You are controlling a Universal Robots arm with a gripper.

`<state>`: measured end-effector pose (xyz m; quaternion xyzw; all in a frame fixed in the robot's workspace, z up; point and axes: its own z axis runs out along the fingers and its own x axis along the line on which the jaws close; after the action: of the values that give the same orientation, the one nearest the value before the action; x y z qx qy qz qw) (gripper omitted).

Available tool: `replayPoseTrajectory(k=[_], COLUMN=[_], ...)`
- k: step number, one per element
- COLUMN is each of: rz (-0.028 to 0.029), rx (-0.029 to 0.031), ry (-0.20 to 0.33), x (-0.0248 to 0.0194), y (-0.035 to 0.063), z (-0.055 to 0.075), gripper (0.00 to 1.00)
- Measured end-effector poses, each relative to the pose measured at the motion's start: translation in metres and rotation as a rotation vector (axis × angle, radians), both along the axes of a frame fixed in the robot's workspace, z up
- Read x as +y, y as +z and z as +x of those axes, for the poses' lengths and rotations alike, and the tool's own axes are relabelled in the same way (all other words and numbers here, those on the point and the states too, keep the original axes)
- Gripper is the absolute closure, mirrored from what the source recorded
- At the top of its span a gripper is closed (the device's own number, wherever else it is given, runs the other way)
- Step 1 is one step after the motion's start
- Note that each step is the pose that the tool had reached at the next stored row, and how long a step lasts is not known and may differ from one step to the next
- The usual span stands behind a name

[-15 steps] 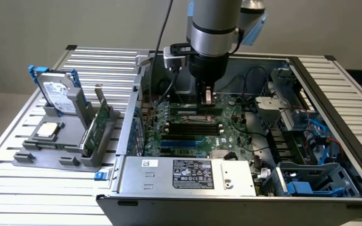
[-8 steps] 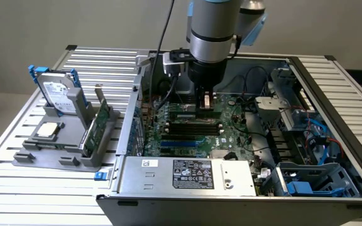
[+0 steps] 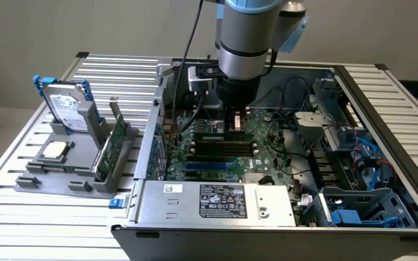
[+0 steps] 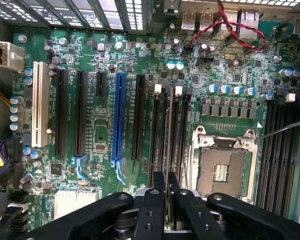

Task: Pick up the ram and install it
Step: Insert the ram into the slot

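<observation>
**Ram pinched edge-on over the memory slots**

We see the gripper (image 4: 166,186) drawn in narrow, its two dark fingers (image 4: 151,200) clamped on the ram (image 4: 166,142). In the wrist view the ram shows edge-on as a thin dark strip. It runs out from between the fingers along the bank of black memory slots (image 4: 154,135). We cannot tell whether its lower edge touches a slot.

White latches (image 4: 157,89) sit at the far ends of those slots. Just beside the bank lies the open processor socket (image 4: 222,167) in its silver frame, and more black slots (image 4: 277,145) lie beyond it. On the other side we find a blue expansion slot (image 4: 119,120), several black ones and a white slot (image 4: 38,102). A red cable (image 4: 235,31) loops near the board's far edge.

In the exterior view the arm (image 3: 244,38) reaches straight down into the open computer case (image 3: 151,157). The case wall stands close on the exterior view's left, and the power supply (image 3: 216,200) is at the near side. Blue cables (image 3: 369,149) crowd the exterior view's right.

Outside the case, on the slatted table (image 3: 42,228), a grey rack (image 3: 56,182) holds a hard drive (image 3: 67,111), a green card (image 3: 111,145) and a square processor chip (image 3: 55,151).
</observation>
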<state>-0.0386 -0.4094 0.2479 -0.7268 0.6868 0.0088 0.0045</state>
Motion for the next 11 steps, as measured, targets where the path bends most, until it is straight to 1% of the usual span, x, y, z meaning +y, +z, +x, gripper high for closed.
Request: replayPoseTrajectory(k=[4,7,11], rz=[0.0,0.0002,-0.0002], rx=[0.0003,0.0,0.0002], ry=[0.0,-0.001,-0.006], x=[-0.0024,-0.0029,-0.0032], y=[-0.0072,-0.0125,-0.0133], z=[0.0,0.001,0.003], gripper=[0.86,0.86,0.86])
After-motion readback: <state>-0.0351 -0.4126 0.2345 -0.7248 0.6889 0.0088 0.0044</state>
